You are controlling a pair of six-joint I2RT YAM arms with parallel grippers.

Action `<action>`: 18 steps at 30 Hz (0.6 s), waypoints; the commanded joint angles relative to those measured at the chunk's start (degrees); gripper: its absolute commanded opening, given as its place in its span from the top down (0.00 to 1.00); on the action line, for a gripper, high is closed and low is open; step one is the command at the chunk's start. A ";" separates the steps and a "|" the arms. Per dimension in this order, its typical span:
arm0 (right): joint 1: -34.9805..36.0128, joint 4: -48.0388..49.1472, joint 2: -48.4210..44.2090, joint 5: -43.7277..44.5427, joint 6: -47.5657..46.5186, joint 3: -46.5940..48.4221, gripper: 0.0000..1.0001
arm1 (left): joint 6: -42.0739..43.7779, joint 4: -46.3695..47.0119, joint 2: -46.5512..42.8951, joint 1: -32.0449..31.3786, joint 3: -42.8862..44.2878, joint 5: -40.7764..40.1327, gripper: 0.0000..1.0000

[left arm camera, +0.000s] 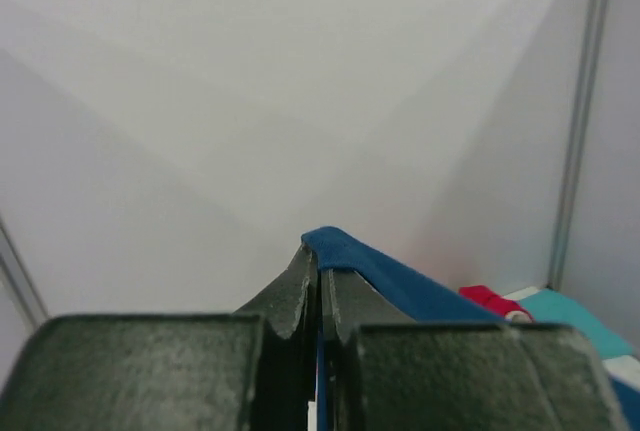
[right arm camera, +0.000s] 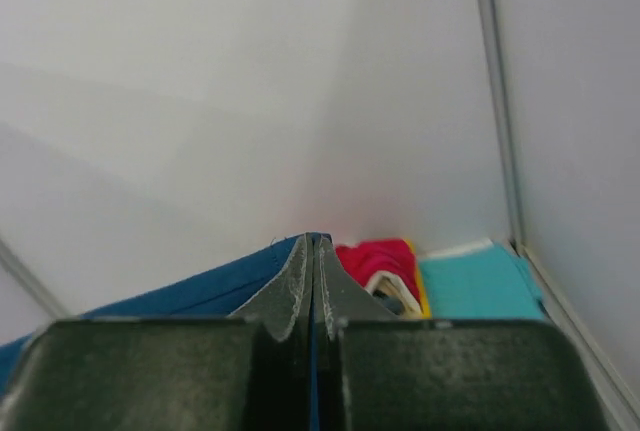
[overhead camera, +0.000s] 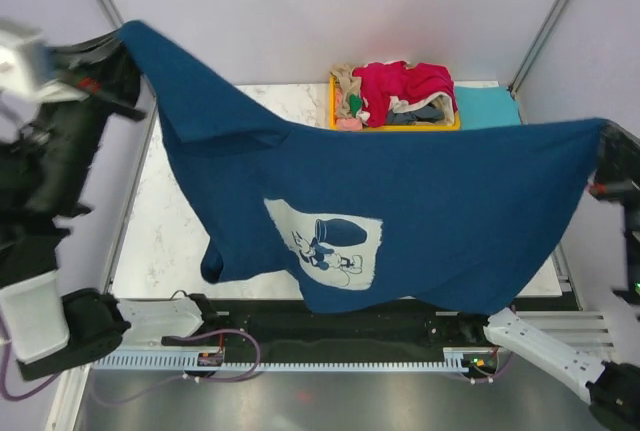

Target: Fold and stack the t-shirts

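Two edges clamped: left claw (left arm camera: pixel 320 263), right claw (right arm camera: pixel 312 248) grip navy t-shirt (overhead camera: pixel 430 201) | spread above table (overhead camera: pixel 170 236)

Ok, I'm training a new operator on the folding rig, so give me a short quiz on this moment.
1. True or false: the navy shirt lies flat on the table.
2. What lies beside the tray, on the right arm's side? A) a teal shirt B) a towel C) a bottle
3. Fill in: the left gripper and right gripper are both ___ on the navy shirt.
Key: 1 false, it hangs spread between the two grippers; 2 A; 3 shut.
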 commanded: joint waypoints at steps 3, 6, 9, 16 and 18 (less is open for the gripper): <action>0.33 -2.37 23.37 20.26 2.48 -8.79 1.00 | 1.60 -4.35 17.02 10.87 -1.49 -1.72 0.96; -15.28 -3.58 37.83 1.02 11.16 -9.67 1.00 | -14.03 -9.75 26.66 27.34 -2.53 11.38 0.92; -28.85 -7.62 54.42 -13.54 16.29 -4.59 0.96 | -20.98 -14.94 38.37 35.87 -1.23 17.38 0.76; -30.10 -5.20 53.82 -18.60 14.46 -7.80 0.02 | -29.63 -30.51 57.67 40.39 8.39 24.97 0.27; -30.01 -4.56 51.27 -19.30 14.02 -9.40 0.02 | -31.56 -29.11 54.25 40.39 5.04 24.36 0.22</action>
